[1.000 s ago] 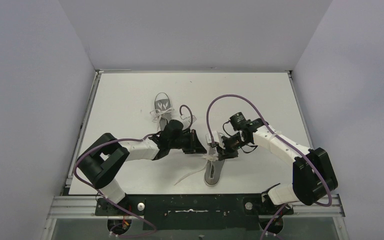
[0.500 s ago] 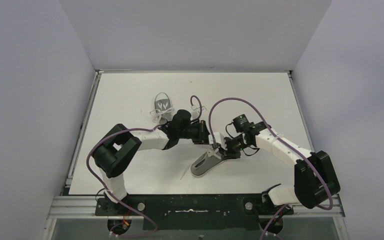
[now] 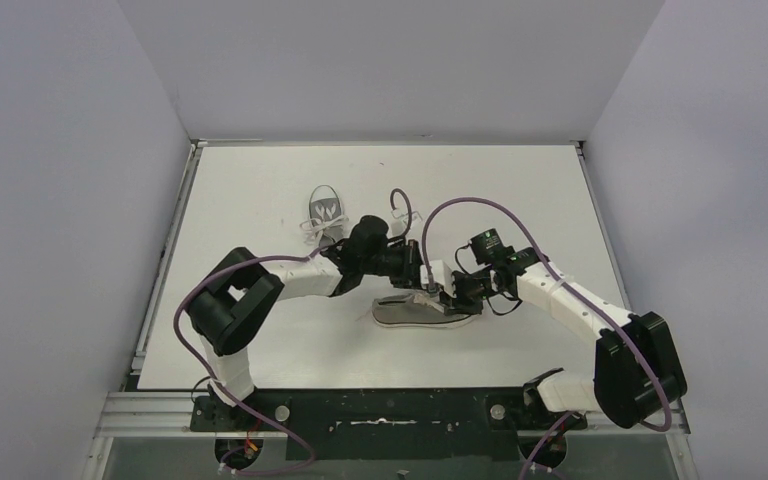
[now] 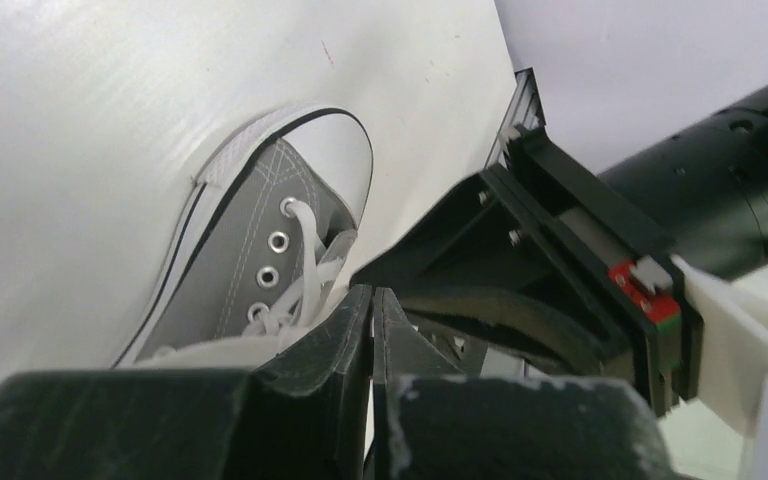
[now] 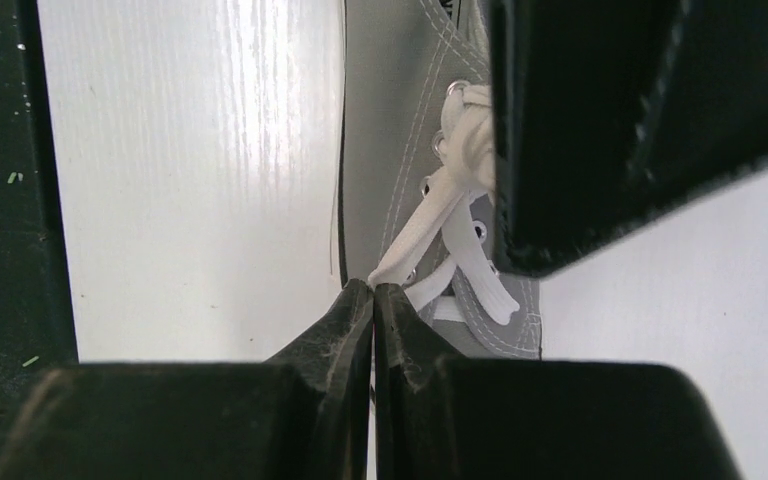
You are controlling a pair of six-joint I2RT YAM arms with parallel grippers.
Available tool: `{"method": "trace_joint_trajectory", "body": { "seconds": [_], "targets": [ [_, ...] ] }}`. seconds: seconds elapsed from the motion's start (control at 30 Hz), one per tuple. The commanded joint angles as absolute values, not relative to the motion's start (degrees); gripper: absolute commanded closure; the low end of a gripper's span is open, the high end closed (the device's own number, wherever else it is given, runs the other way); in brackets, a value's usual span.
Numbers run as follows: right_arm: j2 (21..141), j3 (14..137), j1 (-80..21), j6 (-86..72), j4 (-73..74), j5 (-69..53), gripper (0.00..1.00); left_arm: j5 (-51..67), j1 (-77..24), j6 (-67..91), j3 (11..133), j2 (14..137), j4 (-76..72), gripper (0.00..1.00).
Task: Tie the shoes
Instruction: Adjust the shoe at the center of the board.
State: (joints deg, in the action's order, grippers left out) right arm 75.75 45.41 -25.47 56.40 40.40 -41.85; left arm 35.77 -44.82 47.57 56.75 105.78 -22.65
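From above, a small grey canvas sneaker [image 3: 422, 312] lies sideways under the left gripper [image 3: 420, 280] and right gripper [image 3: 442, 295], with a matching grey sneaker [image 3: 325, 208] behind-left of it. The left wrist view shows shut jaws beside the white laces [image 4: 305, 250], hold unclear; the right wrist view shows shut jaws pinching one lace.

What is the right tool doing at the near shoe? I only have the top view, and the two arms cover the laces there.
Observer: Right wrist view: the right tool is shut, and a white lace from the near shoe runs straight into its tips, seemingly pinched.
Reviewer: And the other arm?
Observer: Left wrist view: the left tool is shut too, tips beside the eyelets; whether it pinches a strand I cannot tell.
Reviewer: Any bow yet?
Observer: Right wrist view shows strands crossing between eyelets and bunched near the top; no bow loops in sight.
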Motion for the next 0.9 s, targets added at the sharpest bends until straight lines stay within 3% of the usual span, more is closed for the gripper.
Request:
{"method": "trace_joint_trajectory", "body": {
  "seconds": [0.0,0.3,0.87],
  "targets": [
    [72.6,44.0,-24.5,53.7,35.4,-41.0,1.0,35.7,-44.3,46.4,53.4,99.3,-23.1,1.0],
    [72.5,43.4,-24.2,53.5,34.6,-41.5,1.0,34.7,-42.1,43.0,49.9,94.0,-18.5,1.0],
    [71.8,42.6,-24.4,49.9,32.3,-41.1,0.98,39.4,-40.3,37.4,56.5,96.0,-11.2,1.0]
  ]
}}
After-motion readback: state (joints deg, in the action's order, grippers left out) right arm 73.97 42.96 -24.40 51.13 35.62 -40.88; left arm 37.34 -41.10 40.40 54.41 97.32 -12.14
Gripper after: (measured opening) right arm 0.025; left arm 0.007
